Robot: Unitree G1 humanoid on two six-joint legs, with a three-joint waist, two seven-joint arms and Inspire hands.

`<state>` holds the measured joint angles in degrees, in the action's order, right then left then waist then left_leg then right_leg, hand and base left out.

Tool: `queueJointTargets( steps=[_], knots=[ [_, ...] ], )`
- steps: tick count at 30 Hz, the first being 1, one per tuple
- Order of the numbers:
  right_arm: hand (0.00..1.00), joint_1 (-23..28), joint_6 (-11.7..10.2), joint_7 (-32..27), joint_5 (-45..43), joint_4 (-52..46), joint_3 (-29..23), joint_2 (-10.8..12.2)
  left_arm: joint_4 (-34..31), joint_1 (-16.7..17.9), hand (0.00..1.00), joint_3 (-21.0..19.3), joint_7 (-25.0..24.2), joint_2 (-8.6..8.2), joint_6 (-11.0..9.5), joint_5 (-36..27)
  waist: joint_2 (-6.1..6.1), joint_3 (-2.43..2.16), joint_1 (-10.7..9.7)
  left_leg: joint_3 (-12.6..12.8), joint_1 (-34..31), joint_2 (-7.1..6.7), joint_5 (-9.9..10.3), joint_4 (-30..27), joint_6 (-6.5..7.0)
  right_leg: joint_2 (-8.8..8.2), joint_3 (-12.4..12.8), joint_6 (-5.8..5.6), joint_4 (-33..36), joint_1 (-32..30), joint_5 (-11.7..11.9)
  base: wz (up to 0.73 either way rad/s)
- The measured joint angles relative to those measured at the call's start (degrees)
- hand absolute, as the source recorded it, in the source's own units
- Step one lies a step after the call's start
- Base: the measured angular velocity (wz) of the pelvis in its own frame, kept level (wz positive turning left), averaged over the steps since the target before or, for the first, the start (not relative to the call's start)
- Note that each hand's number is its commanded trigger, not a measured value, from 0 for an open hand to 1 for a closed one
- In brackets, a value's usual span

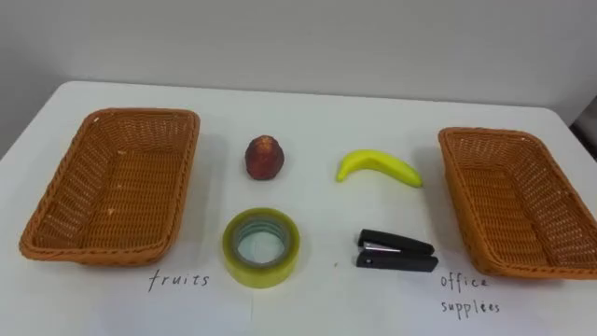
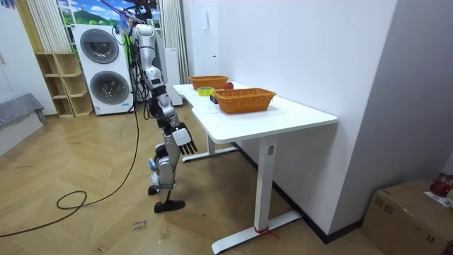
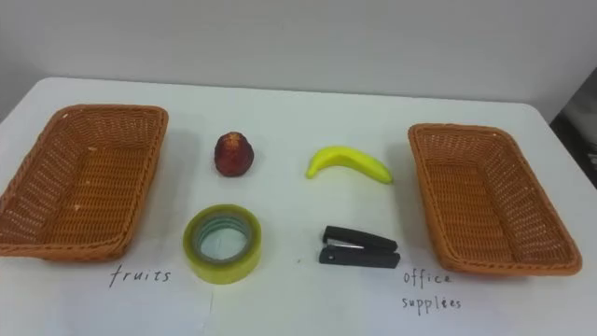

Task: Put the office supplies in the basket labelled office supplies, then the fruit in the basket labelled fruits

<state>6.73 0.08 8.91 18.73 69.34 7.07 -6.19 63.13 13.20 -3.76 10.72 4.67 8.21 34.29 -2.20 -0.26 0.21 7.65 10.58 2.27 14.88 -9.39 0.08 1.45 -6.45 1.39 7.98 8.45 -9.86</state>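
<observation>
So: red apple (image 1: 265, 156), yellow banana (image 1: 378, 167), yellow-green tape roll (image 1: 261, 247), black stapler (image 1: 395, 251) between brown wicker fruit basket (image 1: 67, 182), matching supplies basket (image 1: 490, 133) on white table (image 1: 317, 112); right hand (image 2: 185, 138) dangling, fingers loose.

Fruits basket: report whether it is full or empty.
Empty: the fruits basket shows bare wicker inside; the red fruit and banana lie on the table outside it.

I read two handwritten labels on the white desk (image 1: 308, 121). "fruits" (image 1: 179, 279) stands on the desk top just in front of the left basket (image 1: 93, 250). "office supplies" (image 1: 466, 293), written over two lines with wobbly spelling, stands just in front of the right basket (image 1: 550, 269).
</observation>
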Motion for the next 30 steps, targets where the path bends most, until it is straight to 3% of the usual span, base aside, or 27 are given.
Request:
queueJointTargets(
  steps=[18, 26, 30],
  knots=[
    [0.0, 0.1, 0.1, -0.95, 2.38, 0.35, -0.15, 0.02, -0.14, 0.38, 0.0, -0.47, -0.2, -0.03, 0.15, -0.91, 0.6, 0.11, 0.04, 0.14, 0.0, 0.04, 0.01, 0.12, 0.01, 0.02, 0.18, 0.0, 0.53, -0.4, 0.0, 0.0],
    [0.0, 0.64, 0.56, -4.43, 6.43, 2.02, -2.07, 0.22, 0.07, 0.24, 0.0, -2.99, 1.85, 0.12, 0.2, -1.0, 0.7, 0.29, -0.06, 0.13, 0.0, 0.0, 0.0, 0.05, 0.02, -0.03, 0.2, 0.01, 0.69, -0.47, 0.0, 0.0],
    [0.0, 1.6, 0.91, -6.5, 8.69, 2.02, -5.71, 0.22, 0.17, 0.27, 0.0, -4.01, 2.59, 0.25, 0.18, -1.35, 0.66, 0.29, -0.21, 0.29, 0.03, -0.02, 0.0, -0.04, 0.02, -0.03, 0.34, 0.0, 0.7, -0.53, 0.0, 0.0]
  ],
)
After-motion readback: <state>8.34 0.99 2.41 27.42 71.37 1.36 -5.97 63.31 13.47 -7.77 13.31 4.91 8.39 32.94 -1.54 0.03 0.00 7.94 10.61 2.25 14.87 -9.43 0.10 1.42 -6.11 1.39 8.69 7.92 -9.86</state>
